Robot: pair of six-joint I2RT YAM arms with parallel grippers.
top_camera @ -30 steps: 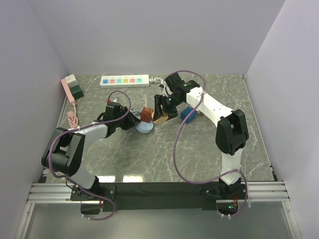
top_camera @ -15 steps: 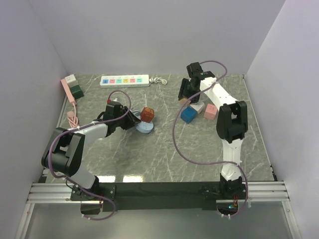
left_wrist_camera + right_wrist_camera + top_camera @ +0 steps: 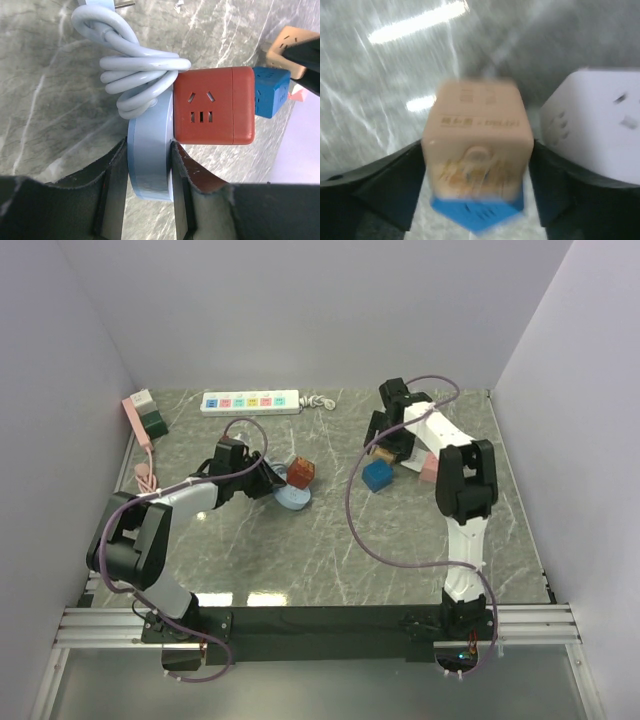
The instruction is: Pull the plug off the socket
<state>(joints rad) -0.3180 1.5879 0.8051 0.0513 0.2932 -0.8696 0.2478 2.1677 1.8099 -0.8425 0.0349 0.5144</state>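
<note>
A long white power strip with pastel panels lies at the back of the table, far from both grippers. My left gripper (image 3: 148,150) (image 3: 268,483) is shut on the rim of the socket, a light blue round disc (image 3: 150,165) (image 3: 293,498) with a coiled white cord (image 3: 135,75). A red cube (image 3: 212,105) (image 3: 300,473) sits on the disc. My right gripper (image 3: 477,155) (image 3: 385,445) has its fingers on either side of a tan cube plug (image 3: 477,135) (image 3: 290,50). The view is blurred, so contact is unclear.
A blue cube (image 3: 377,475) (image 3: 477,212), a white cube (image 3: 592,125) and a pink cube (image 3: 430,468) crowd around the right gripper. A pink and green block (image 3: 145,412) with a pink cord (image 3: 146,475) lies by the left wall.
The right gripper carried the tan cube away from the red cube to the right and lowered it among the other cubes. The left gripper shifted slightly right with the disc.
</note>
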